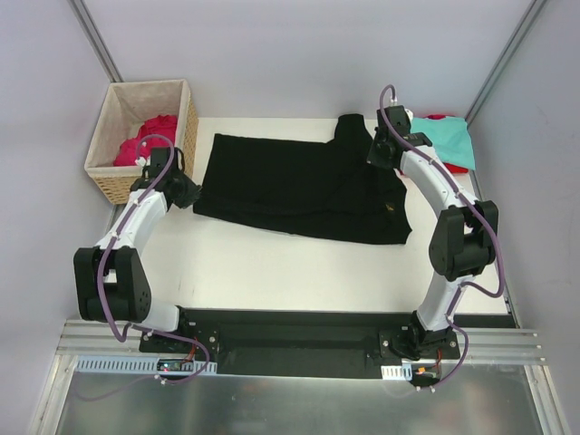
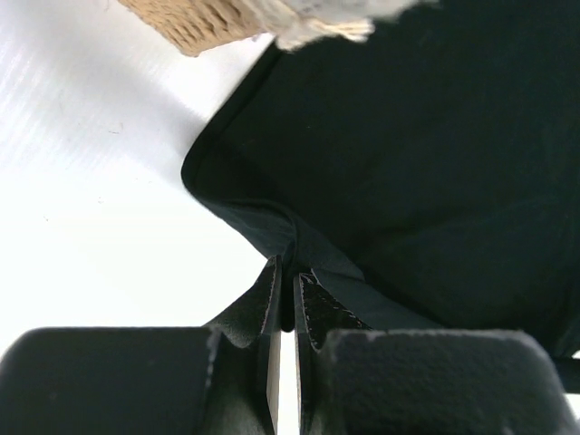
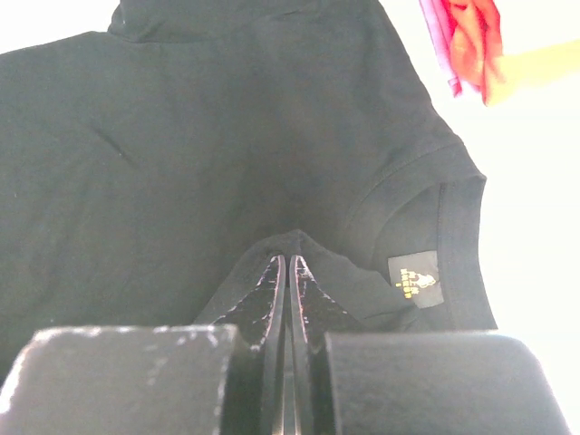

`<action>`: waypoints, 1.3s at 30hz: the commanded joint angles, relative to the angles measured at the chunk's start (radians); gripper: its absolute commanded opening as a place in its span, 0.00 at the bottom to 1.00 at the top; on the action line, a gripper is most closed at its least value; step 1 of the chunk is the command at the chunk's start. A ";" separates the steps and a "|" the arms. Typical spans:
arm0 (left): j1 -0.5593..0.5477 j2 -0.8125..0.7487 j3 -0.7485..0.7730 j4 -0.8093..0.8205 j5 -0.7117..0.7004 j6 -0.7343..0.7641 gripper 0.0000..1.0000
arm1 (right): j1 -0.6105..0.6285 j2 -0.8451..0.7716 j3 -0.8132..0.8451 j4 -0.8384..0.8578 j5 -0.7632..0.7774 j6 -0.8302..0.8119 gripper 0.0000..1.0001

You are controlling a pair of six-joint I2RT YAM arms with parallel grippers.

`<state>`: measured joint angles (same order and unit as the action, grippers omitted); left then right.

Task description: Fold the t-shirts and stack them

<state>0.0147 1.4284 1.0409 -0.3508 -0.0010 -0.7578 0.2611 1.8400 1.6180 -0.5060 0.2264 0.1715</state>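
Two pinches on the black t-shirt (image 1: pixel 299 186), spread on the table (image 1: pixel 272 263): left gripper (image 2: pixel 288 272) clamps a hem corner by the wicker basket (image 1: pixel 113 181), right gripper (image 3: pixel 287 263) clamps cloth near the collar. Fold looks barely begun. Pink shirts (image 1: pixel 145 140) sit in the basket, teal shirt (image 1: pixel 444 136) lies far right.

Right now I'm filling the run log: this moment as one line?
left gripper: shut on black shirt edge | right gripper: shut on it near collar | shirt: spread on table

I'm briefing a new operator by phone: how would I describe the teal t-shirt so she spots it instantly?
Start at the white table and go to its far right corner, beyond the big black t-shirt. The teal t-shirt lies there, the only pale blue-green cloth, with red cloth showing under its edges.
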 commanded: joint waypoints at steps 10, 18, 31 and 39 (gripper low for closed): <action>0.008 0.024 0.031 -0.013 -0.017 0.015 0.00 | -0.023 -0.110 -0.007 0.021 0.031 -0.017 0.01; 0.008 0.018 0.030 -0.010 -0.010 0.014 0.00 | -0.052 -0.173 -0.069 0.020 0.045 -0.012 0.01; 0.007 -0.108 -0.061 -0.010 0.044 -0.003 0.00 | -0.053 -0.378 -0.257 0.020 0.007 0.022 0.01; -0.012 -0.359 -0.229 -0.011 0.113 0.026 0.00 | 0.042 -0.678 -0.441 -0.048 0.054 0.010 0.01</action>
<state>0.0120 1.2068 0.8822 -0.3561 0.0566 -0.7578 0.2401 1.3258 1.2366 -0.5201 0.2390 0.1799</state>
